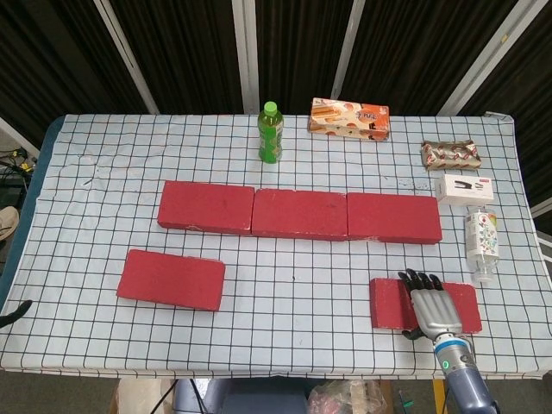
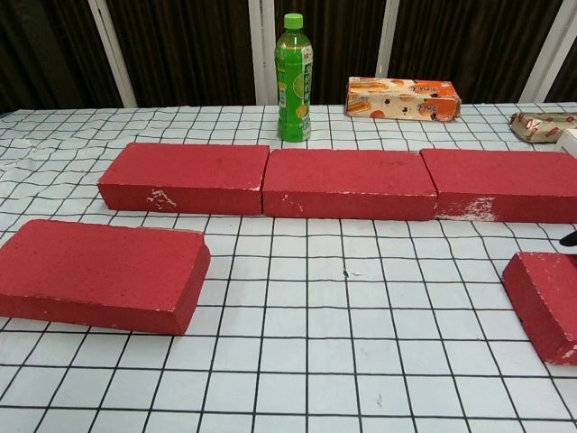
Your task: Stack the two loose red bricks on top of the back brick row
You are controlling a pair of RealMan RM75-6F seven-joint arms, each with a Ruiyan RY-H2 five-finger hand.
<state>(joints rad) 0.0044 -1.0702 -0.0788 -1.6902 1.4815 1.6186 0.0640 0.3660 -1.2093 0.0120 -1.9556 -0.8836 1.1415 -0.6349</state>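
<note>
Head view
Back brick row: 3 red bricks laid end to end across the middle of the checked tablecloth, touching one another, nothing on top of them.
Left loose brick: lies flat nearer the front edge, in front of the row's left end and apart from it.
Right loose brick: lies flat near the front right edge, in front of the row's right end and apart from it.
Right hand: palm down over the middle of the right loose brick, dark fingertips spread past its far edge; whether it grips or only rests there, I cannot tell.
Left hand: only a dark tip shows at the front left table edge; its state cannot be told.
Green bottle: upright behind the row.
Snack box: just right of the bottle, at the back.
Right edge: a wrapped packet, a white box and a clear bottle lying down, from back to front.

Chest view
Back brick row: 3 bricks, tops bare.
Left loose brick: front left, flat.
Right loose brick: cut off by the right border; a dark fingertip of the right hand shows just above it.
Green bottle and snack box: behind the row.
</note>
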